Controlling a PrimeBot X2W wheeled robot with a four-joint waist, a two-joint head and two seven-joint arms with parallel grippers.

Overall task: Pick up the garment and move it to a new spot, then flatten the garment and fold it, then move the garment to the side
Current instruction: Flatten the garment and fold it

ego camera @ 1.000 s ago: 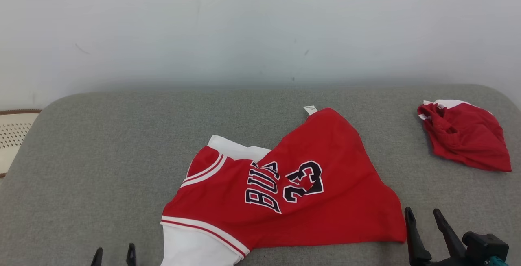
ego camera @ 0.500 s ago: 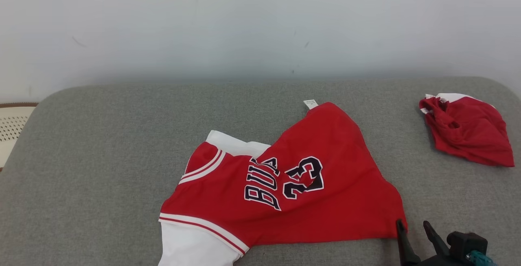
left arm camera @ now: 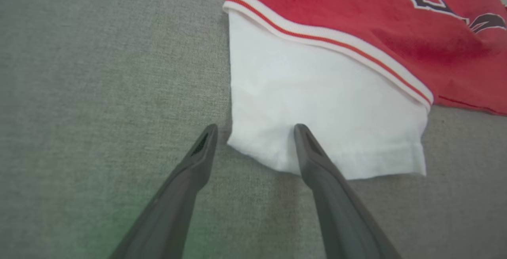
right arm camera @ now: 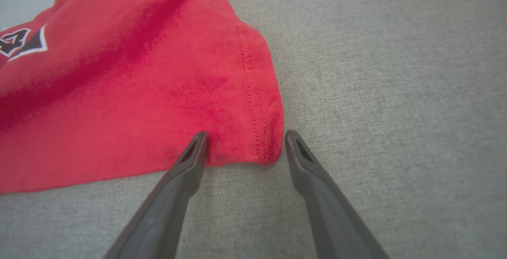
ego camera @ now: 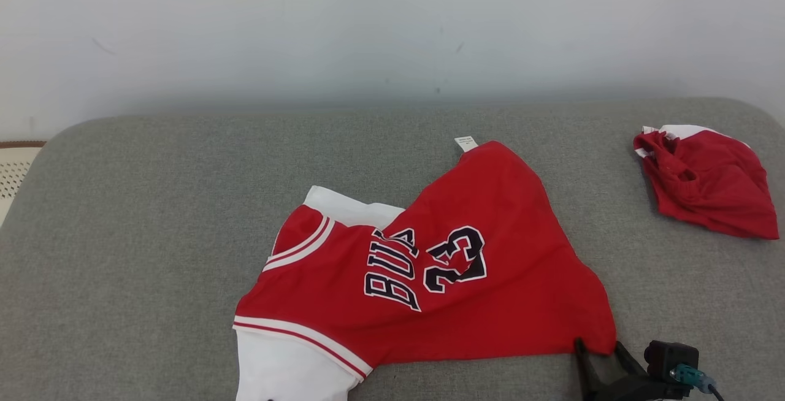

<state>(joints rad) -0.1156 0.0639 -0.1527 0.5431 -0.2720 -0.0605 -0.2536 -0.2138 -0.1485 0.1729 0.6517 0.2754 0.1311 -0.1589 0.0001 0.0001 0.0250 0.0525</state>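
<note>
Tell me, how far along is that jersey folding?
Nothing looks done: the jersey lies rumpled and unfolded. In hand: the open left gripper straddles its white sleeve edge, the open right gripper its red hem corner. Remaining: lifting, moving, flattening, folding, setting aside.

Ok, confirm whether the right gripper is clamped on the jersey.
No, the right gripper stands open, fingers astride the red corner of the jersey.
</note>
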